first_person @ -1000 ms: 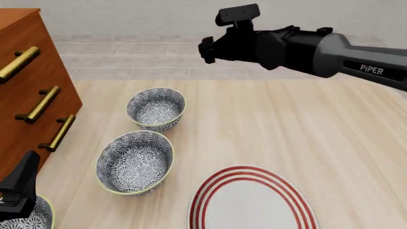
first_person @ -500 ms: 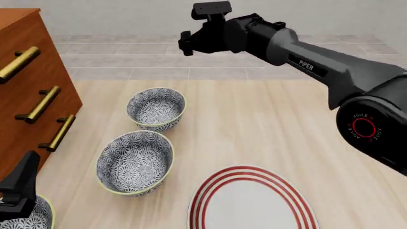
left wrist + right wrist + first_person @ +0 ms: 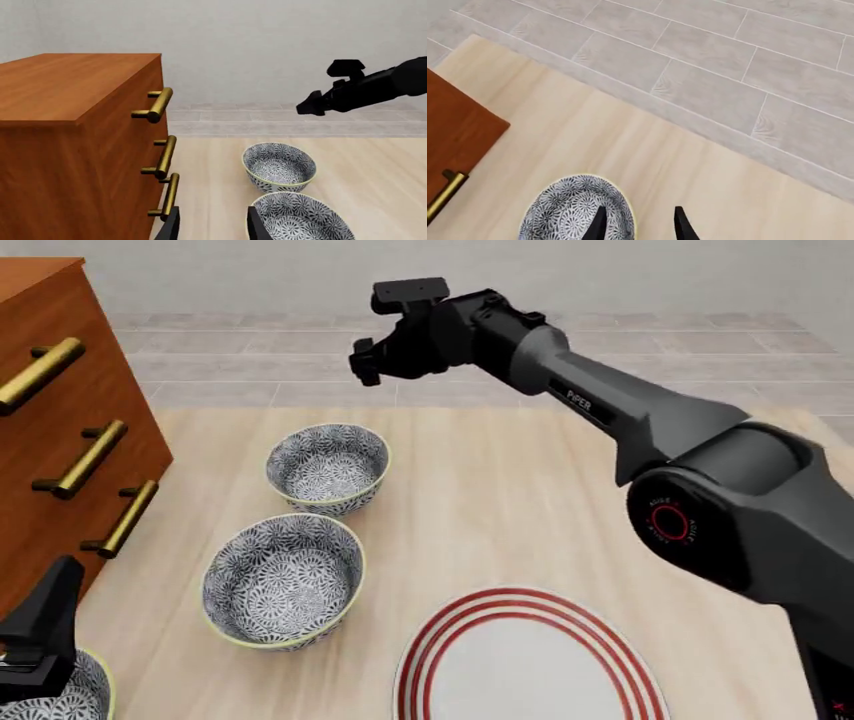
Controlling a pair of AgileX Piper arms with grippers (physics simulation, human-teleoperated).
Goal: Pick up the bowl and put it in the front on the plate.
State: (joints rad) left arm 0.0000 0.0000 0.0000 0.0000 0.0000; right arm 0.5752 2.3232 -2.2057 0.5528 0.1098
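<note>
**Right gripper parted above the far bowl, holding nothing**

The right gripper (image 3: 637, 222) has its fingers (image 3: 598, 225) a little apart, with nothing between them and touching nothing. In the front view it (image 3: 363, 358) hangs in the air past the far bowl (image 3: 328, 467), over the table's (image 3: 534, 500) back edge. The wrist view shows that bowl (image 3: 577, 210) below the fingertips, well apart from them.

The left gripper (image 3: 212, 225) is also parted and empty, low beside the dresser (image 3: 73, 150), its fingers (image 3: 171, 227) framing bare table.

Taking the plate (image 3: 441, 640) as landmark: the middle bowl (image 3: 283, 580) stands upright just left of it, mouth up, not touching. The far bowl sits beyond that one, also upright. A third bowl (image 3: 83, 695) shows only as a sliver at the frame's corner, further left of the plate, by the left gripper (image 3: 40, 640).
</note>
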